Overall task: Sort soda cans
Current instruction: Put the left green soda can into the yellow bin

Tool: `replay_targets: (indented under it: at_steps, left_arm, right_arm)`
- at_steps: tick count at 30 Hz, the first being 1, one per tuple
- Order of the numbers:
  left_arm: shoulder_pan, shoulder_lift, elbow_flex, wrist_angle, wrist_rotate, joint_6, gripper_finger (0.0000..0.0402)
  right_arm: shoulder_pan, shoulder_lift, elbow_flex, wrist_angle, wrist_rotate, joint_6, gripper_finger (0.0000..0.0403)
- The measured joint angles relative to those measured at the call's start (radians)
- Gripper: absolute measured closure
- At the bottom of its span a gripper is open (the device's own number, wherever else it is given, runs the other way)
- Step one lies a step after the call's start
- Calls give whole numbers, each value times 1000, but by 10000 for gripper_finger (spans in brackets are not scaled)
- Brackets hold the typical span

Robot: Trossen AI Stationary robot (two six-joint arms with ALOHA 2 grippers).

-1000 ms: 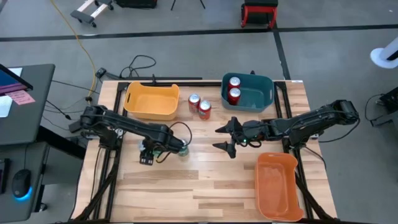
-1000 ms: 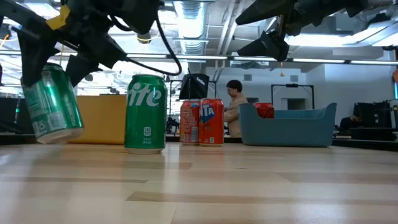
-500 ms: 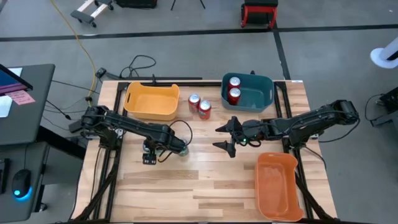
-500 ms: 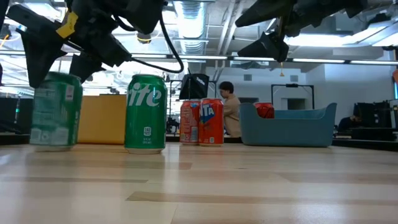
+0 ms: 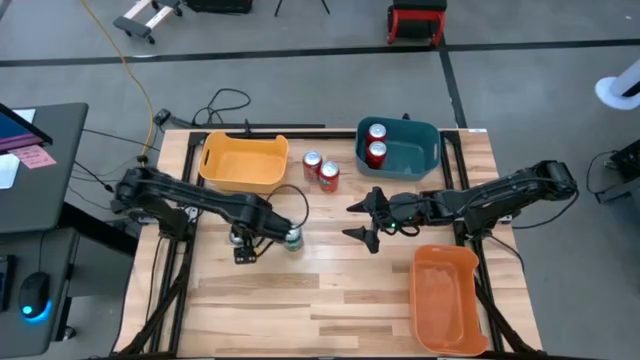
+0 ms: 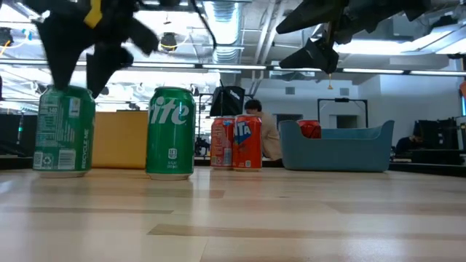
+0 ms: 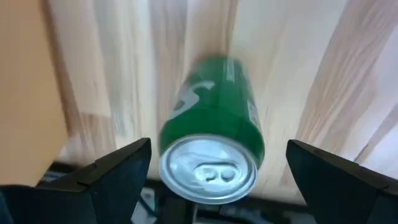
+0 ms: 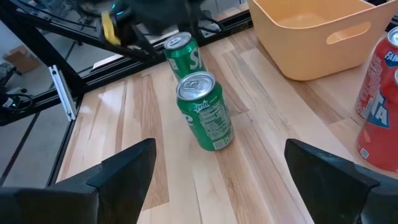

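Left of centre in the high view, one green soda can (image 7: 211, 130) stands upright on the table (image 5: 330, 290), directly under the left gripper (image 5: 243, 240). In the left wrist view the can sits between the two dark fingers (image 7: 118, 171), which are spread wide with clear gaps on both sides, touching nothing. A second green can (image 5: 292, 240) stands just beside it. Two red cans (image 5: 320, 170) stand together at upper centre, between the yellow bin (image 5: 243, 162) and the blue bin (image 5: 398, 148), which holds two more red cans (image 5: 376, 143). At centre right, the right gripper (image 5: 366, 222) hovers with fingers parted, empty, above the bare table.
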Motion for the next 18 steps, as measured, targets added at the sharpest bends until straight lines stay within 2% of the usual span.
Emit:
replay_targets:
  at_steps: [6, 12, 18]
  left_arm:
    - [-21, -181, -38, 59, -112, -129, 32]
    - [-37, -355, -195, 213, -110, -275, 32]
    - [-39, -406, -357, 352, -67, -281, 32]
  right_arm:
    - [13, 0, 0, -10, 0, 9, 26]
    - [19, 0, 0, -10, 0, 9, 26]
    - [9, 0, 0, -6, 0, 9, 26]
